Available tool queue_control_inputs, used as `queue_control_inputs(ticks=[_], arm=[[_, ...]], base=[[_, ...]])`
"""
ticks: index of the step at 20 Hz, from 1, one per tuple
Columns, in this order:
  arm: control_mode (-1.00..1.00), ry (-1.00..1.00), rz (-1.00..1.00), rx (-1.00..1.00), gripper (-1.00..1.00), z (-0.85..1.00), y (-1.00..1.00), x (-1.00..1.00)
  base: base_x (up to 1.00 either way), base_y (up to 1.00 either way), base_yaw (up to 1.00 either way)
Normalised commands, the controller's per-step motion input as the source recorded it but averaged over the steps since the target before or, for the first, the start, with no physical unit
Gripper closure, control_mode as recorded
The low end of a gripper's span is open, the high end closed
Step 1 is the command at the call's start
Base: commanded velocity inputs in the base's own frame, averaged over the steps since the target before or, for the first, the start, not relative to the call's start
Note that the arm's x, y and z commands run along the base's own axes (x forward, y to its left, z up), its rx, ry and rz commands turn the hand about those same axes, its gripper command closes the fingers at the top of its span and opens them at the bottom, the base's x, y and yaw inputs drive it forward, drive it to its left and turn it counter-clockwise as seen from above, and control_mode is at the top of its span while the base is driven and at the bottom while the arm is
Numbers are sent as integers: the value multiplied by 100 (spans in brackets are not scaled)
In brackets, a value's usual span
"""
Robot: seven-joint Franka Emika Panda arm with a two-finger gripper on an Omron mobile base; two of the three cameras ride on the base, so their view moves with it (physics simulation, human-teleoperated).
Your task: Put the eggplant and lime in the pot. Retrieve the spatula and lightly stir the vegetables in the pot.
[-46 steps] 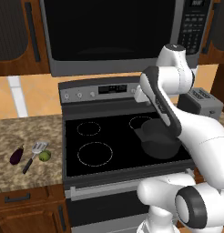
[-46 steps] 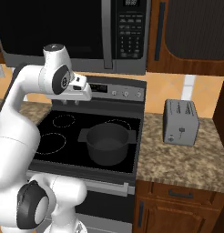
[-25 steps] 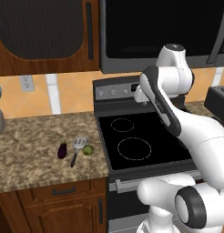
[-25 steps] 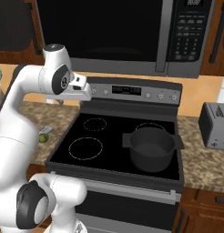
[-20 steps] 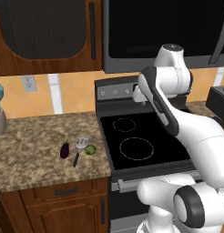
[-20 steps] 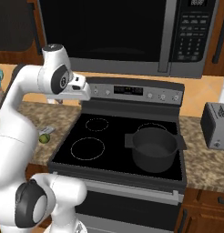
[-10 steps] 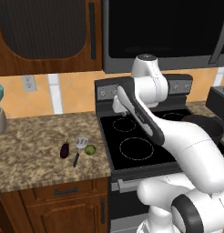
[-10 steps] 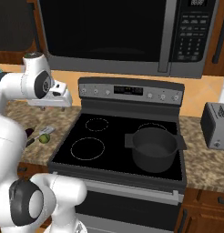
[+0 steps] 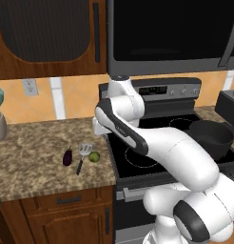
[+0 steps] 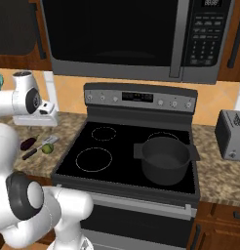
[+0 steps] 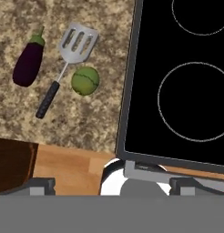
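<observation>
So here I am over the granite counter (image 9: 38,152), that speckled brown-and-tan stone left of the stove (image 10: 127,161). My pincer (image 11: 111,184) is spread wide with nothing in it; the two dark tips sit far apart at the bottom of my hand view, above the counter's front edge.

All three loose things lie close together near the counter's right edge, by the stove:
- The eggplant (image 11: 28,63) is a glossy, dark purple, stubby teardrop with a greenish stem cap, farthest from the stove.
- The spatula (image 11: 68,63) has a shiny slotted metal head, roughly square, and a thin rod running into a matte black handle. Its head points toward the back wall and the handle toward the front edge.
- The lime (image 11: 85,80) is a round, yellow-green ball with faint veining, just beside the spatula's rod on the stove side, maybe touching it.

The eggplant sits apart from the spatula on its other side.

The stove top is smooth black glass with thin white burner rings. The pot (image 10: 165,158) is dark grey, round and low-walled with stubby side handles, sitting on the stove's front right burner. From the right base view its inside looks bare and dark. It's well apart from the vegetables, across the whole cooktop.
</observation>
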Motion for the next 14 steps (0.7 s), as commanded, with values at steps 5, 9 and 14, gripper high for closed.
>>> queue_control_inputs(ticks=[5,9,14], arm=[[-100,7,6,0,-100,-68,43,15],[-100,0,3,-3,-100,-57,27,28],[-100,0,0,-6,-100,-47,13,41]], base=[[0,0,0],[0,0,0],[0,0,0]])
